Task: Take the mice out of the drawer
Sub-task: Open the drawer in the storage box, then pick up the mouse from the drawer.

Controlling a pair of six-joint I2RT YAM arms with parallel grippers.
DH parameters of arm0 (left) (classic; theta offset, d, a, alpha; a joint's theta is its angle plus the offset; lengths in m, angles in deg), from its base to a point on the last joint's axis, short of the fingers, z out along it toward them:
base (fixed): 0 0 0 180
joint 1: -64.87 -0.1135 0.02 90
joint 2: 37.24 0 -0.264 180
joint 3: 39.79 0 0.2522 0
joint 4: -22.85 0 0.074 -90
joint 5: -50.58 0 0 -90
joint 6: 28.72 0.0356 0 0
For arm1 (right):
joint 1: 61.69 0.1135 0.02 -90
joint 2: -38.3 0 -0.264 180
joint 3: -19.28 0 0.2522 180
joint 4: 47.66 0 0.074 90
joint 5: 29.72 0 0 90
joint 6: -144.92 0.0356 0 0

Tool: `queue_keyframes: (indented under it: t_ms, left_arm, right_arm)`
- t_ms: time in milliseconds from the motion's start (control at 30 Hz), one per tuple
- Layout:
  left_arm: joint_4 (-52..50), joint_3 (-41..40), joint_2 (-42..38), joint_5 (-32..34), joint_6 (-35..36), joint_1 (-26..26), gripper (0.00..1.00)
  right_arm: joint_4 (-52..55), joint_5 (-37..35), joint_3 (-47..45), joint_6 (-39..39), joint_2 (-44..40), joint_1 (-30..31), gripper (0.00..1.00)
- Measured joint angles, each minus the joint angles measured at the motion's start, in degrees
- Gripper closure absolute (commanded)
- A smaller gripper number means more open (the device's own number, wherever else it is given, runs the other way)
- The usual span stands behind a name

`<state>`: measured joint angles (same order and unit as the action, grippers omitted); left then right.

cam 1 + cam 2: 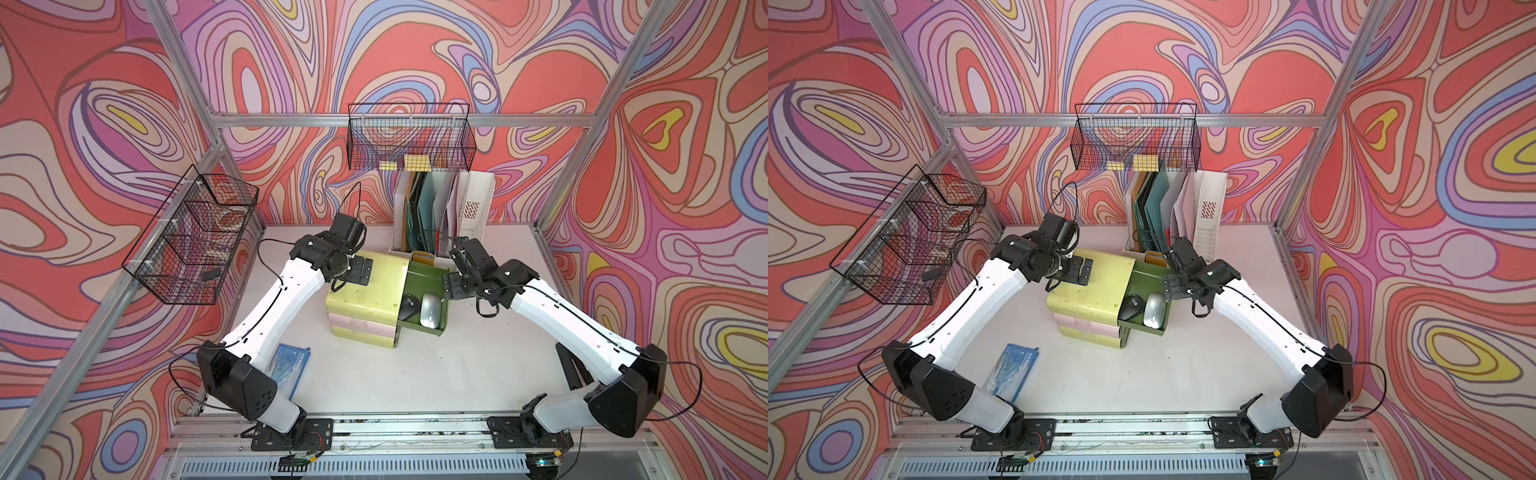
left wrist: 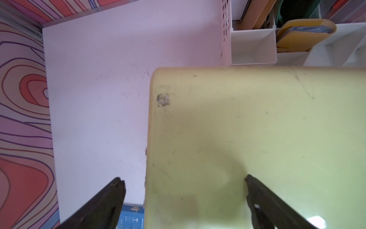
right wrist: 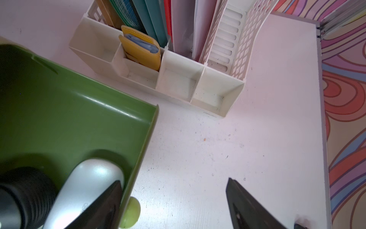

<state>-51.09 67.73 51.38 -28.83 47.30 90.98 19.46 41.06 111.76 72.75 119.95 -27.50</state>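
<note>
While the left pincer [image 1: 368,271] and right pincer [image 3: 174,180] hung spread and empty, a small black oval mouse [image 1: 409,306] and a shiny silver oval mouse [image 1: 430,309] lay side by side in the green plastic drawer [image 1: 428,276], mid-frame. They looked light, hard and slippery, so pinching across their long sides seemed best.

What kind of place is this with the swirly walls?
Probably a robot test booth set up like an office desk: two white-and-black robot arms, a white plastic file rack, a silver computer mouse in a green drawer.

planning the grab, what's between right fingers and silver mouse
The green drawer's front wall; in the right wrist view the right fingers straddle it.
</note>
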Motion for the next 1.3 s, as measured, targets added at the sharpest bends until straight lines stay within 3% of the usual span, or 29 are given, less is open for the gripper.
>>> queue_keyframes:
  t_ms: [267,400,467,633,800,1000,1300]
  left_arm:
    - [-1.57,1.38,-3.74,-4.20,0.68,-0.59,0.00]
    - [-1.90,6.40,-8.15,-11.58,2.56,-0.33,0.00]
    - [-1.73,9.20,-9.03,-15.08,4.50,2.01,0.00]
    - [-3.28,14.93,-4.31,-19.54,9.99,16.72,0.01]
    - [-8.85,23.43,7.65,-16.90,12.15,23.15,0.03]
    - [-16.35,30.67,19.08,-11.39,12.48,24.92,0.06]
    - [-23.93,34.32,24.44,-5.66,12.46,25.05,0.05]
  right_arm:
    - [-10.08,2.45,-7.50,0.85,-10.78,-0.98,0.12]
    - [-15.08,2.73,-9.79,1.53,-18.71,-2.62,0.12]
    - [-16.98,2.73,-9.86,2.23,-19.56,-4.92,0.11]
    - [-20.76,5.11,-16.81,5.75,-18.36,-15.98,0.12]
    - [-22.18,11.45,-25.29,8.50,-15.58,-26.21,0.11]
    - [-29.00,20.37,-31.04,9.84,-11.45,-26.71,0.12]
    - [-43.17,35.82,-38.66,12.22,-1.88,-26.73,0.12]
